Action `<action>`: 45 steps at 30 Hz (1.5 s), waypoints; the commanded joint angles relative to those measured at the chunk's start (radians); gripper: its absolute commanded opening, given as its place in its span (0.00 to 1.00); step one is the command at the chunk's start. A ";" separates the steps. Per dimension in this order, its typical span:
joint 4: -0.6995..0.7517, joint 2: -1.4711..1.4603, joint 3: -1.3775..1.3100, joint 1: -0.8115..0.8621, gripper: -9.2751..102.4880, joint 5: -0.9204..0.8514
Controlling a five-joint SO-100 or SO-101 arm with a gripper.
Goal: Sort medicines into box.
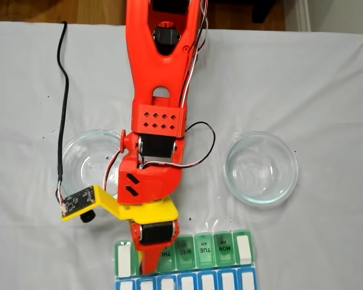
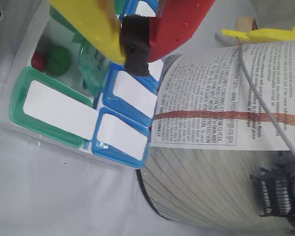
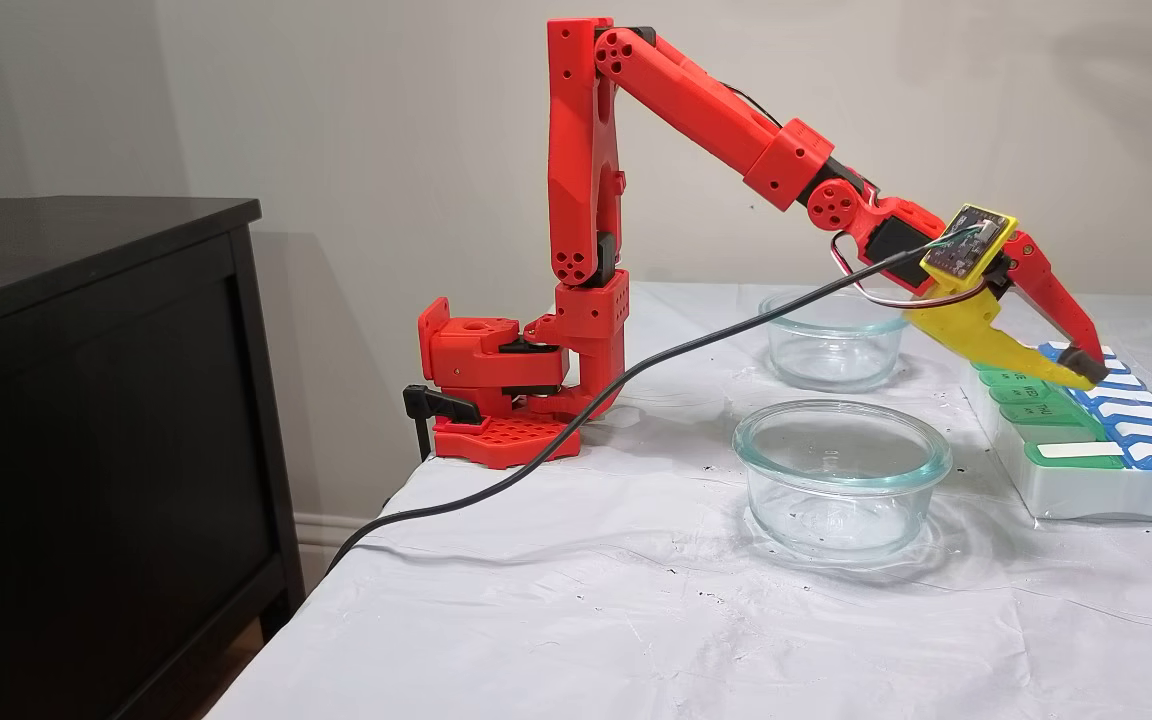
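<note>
The box point(image 1: 218, 249) is a flat pill organizer with a green lettered row and a blue row, lying at the table's near edge in a fixed view. My gripper point(image 1: 148, 267) hangs over its left end, tips down. From the side, in a fixed view, the gripper point(image 3: 1086, 375) sits just above the box point(image 3: 1086, 495). In the wrist view the yellow and red fingers meet at their black pads, so the gripper point(image 2: 135, 49) is shut, with nothing seen between them. An open compartment of the box point(image 2: 19, 91) holds a green pill point(image 2: 59, 59) and a dark red pill point(image 2: 38, 60).
Two clear glass bowls stand behind the box, one point(image 1: 85, 158) partly under the arm, the other point(image 1: 261, 168) to the right. A black cable point(image 1: 63, 90) runs across the cloth. A round container with a printed label point(image 2: 211, 98) lies beside the box. A black cabinet point(image 3: 86, 400) stands off the table.
</note>
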 commanded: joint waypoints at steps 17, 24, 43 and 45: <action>0.287 0.067 -0.118 0.035 0.08 0.129; 0.331 0.021 -0.103 0.014 0.08 0.118; 0.560 -0.175 -0.215 0.017 0.08 0.074; 0.568 -0.146 -0.187 0.009 0.08 0.061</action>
